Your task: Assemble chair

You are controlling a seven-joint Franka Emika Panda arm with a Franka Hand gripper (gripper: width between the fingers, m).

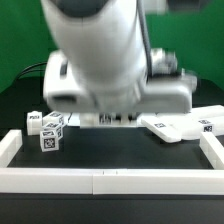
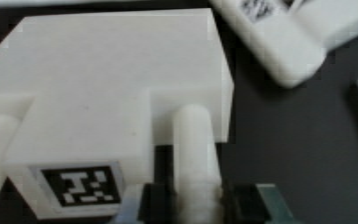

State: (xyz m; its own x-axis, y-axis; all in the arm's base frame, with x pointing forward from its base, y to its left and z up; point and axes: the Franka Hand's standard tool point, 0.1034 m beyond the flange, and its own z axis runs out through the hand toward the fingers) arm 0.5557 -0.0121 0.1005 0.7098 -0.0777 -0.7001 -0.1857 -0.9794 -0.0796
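Hand (image 2: pixel 197 203): nearly closed, gripping peg (image 2: pixel 192 140) of chair seat (image 2: pixel 105 70), which is held just above table (image 1: pixel 120 155). Likely light, rigid, smooth plastic; hold peg squarely, mid-length, else it may slip.

Green backdrop (image 1: pixel 14 40) — black tabletop (image 1: pixel 120 155)

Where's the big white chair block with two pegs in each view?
Exterior view: not identifiable; the arm covers the scene's middle.
Wrist view: chair block close up, filling most of the picture, one peg between the gripper fingers.
Shared landmark: likely the flat tagged panels.
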